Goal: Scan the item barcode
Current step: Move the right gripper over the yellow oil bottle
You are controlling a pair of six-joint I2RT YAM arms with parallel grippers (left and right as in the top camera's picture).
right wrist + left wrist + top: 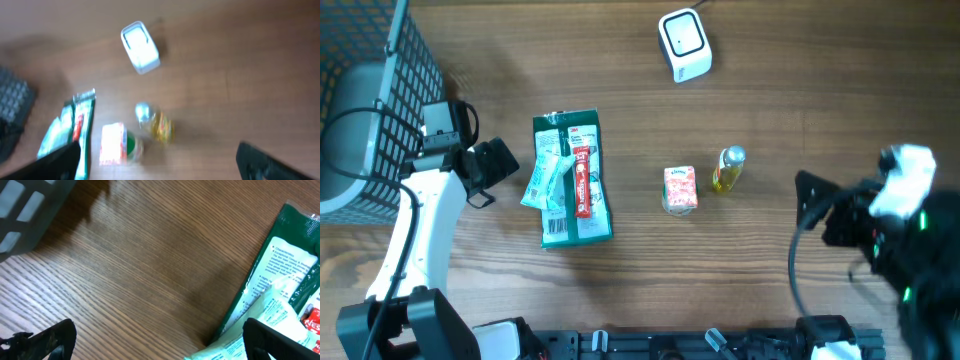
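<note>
Overhead: left gripper released, empty, just left of green packet on tabletop; scanner far, right of centre; right gripper released, empty, right edge.
Left wrist: packet at right, untouched.
Right wrist: blurred, scanner ahead.
Step likely approach; next: grasp packet, present barcode to scanner.

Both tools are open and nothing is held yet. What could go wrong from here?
1. The green package lies flat with smaller sachets on top. The open left tool beside it may catch only a sachet or push the pack away.
2. The yellow bottle and pink box sit close together, so the right tool reaching for one could knock the other.
</note>
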